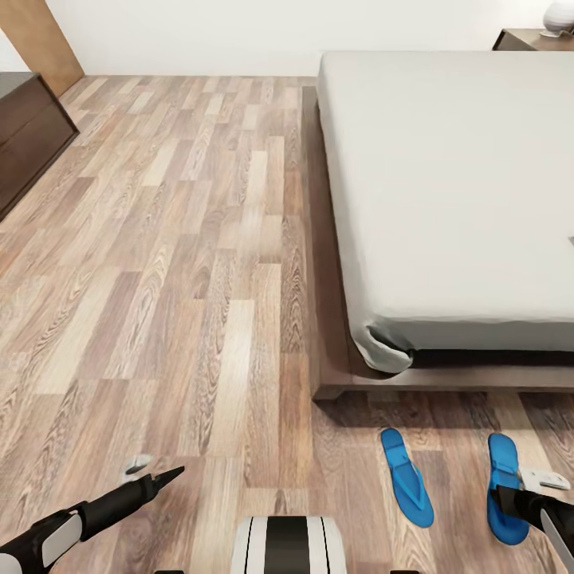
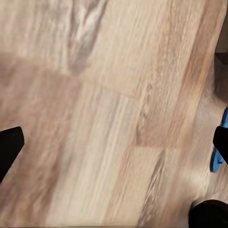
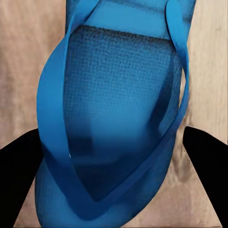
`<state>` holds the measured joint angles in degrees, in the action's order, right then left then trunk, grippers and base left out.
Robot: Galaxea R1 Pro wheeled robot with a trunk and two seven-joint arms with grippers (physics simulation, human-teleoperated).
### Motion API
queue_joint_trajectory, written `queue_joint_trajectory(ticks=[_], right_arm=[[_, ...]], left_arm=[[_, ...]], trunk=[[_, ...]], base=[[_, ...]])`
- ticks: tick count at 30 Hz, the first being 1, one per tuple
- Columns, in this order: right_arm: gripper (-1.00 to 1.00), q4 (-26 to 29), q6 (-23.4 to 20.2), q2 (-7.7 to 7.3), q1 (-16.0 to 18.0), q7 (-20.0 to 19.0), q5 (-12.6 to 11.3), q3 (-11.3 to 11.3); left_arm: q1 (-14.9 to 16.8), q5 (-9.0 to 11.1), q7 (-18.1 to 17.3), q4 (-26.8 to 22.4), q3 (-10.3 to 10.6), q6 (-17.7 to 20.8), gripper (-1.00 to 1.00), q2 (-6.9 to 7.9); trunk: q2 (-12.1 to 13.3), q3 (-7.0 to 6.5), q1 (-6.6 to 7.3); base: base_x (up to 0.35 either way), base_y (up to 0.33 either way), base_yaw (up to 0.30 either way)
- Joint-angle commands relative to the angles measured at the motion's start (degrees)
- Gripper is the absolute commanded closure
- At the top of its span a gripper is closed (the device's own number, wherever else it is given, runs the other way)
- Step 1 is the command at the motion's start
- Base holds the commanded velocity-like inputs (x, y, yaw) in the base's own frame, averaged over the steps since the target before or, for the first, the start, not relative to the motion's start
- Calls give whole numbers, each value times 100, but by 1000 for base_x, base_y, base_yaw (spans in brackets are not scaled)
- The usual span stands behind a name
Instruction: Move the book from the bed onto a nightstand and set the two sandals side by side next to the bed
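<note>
Two bright blue sandals lie on the wood floor just past the foot of the bed (image 1: 446,183), heels toward it, about a sandal's width apart. My right gripper (image 1: 520,494) holds the right sandal (image 1: 502,466). It is closed, its black fingers (image 3: 206,161) gripping the sandal (image 3: 114,118). The left sandal (image 1: 406,477) lies alone; its edge shows as a blue strip (image 2: 216,161). My left gripper (image 1: 151,472) is open above bare floor at the lower left. A thin sliver (image 1: 571,239) on the mattress at the frame edge may be the book; I cannot tell.
A dark brown nightstand (image 1: 522,38) stands at the bed's far right corner with a pale round object on top. A dark dresser (image 1: 28,131) lines the left wall. Wood-plank floor (image 1: 183,263) stretches between dresser and bed. The bed's dark frame ledge (image 1: 319,319) juts out low.
</note>
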<state>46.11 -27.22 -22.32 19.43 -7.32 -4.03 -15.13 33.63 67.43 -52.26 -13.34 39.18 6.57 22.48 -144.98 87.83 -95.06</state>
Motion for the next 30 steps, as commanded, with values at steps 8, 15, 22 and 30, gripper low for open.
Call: queue_joint_trajectory(ticks=[8, 15, 22, 30], right_arm=[[100, 12, -36, 5, -1, -13, -37, -8], [100, 12, -32, 8, -1, -10, -36, -8], [100, 12, -30, 9, -1, -14, -36, -8], [100, 12, -29, 9, -1, -11, -38, -8]], left_arm=[[3, 60, -13, -2, 28, 58, -100, 3], [3, 61, -13, -2, 28, 58, -100, 5], [3, 68, -13, 41, 20, 63, -100, 10], [3, 68, -13, 102, 19, 59, -100, 5]], trunk=[[-1, 4, 1], [-1, 4, 1], [-1, 4, 1], [-1, 4, 1]], base=[[0, 263, 0], [0, 180, 0], [153, 12, 0], [56, 0, 0]])
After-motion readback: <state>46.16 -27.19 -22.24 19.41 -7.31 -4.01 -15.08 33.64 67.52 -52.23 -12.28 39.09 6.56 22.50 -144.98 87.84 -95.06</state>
